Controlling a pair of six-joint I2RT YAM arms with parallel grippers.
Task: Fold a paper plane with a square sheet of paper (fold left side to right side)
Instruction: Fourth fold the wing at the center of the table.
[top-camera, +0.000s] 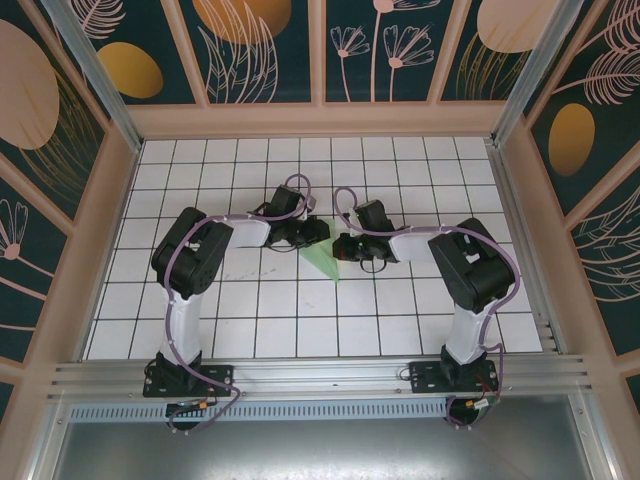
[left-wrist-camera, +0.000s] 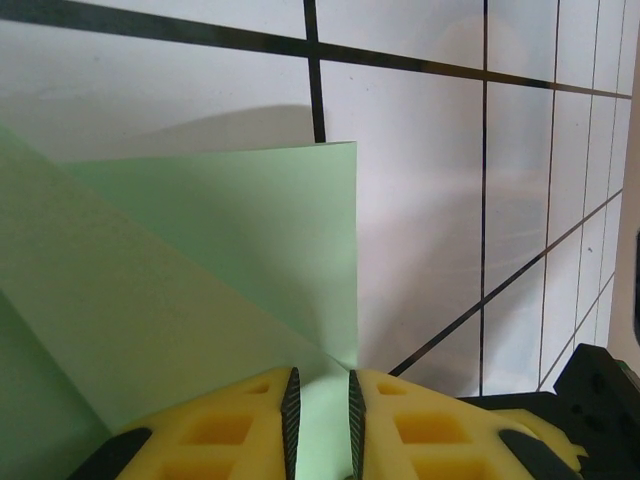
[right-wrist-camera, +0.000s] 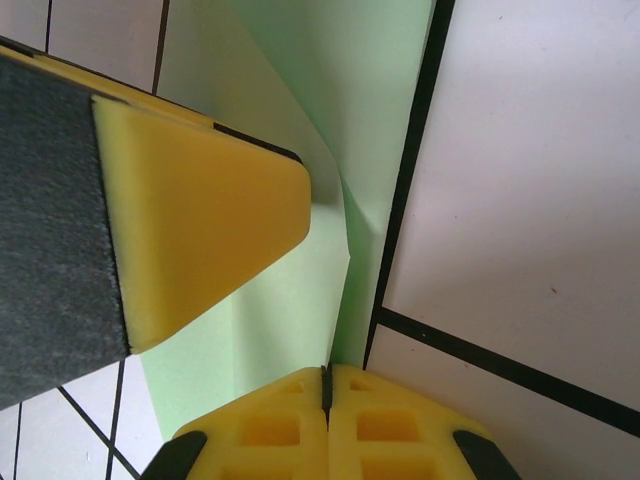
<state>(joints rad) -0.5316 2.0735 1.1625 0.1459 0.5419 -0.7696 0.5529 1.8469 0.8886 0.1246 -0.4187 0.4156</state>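
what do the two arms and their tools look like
Both the left arm and right arm have bulky black joints, white link tubes and black bases, with purple cables looping along them. The left tool and right tool have yellow fingers with square cut-outs and black ribbed pads.

Probably a lab test cell: gridded table (top-camera: 250, 330), floral-panelled walls (top-camera: 270, 60).

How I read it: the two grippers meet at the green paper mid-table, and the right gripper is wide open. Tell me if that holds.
It does not hold. The right gripper is shut, not wide open: the right wrist view shows its fingers pressed together on the edge of the green paper. The rest of the statement stands.
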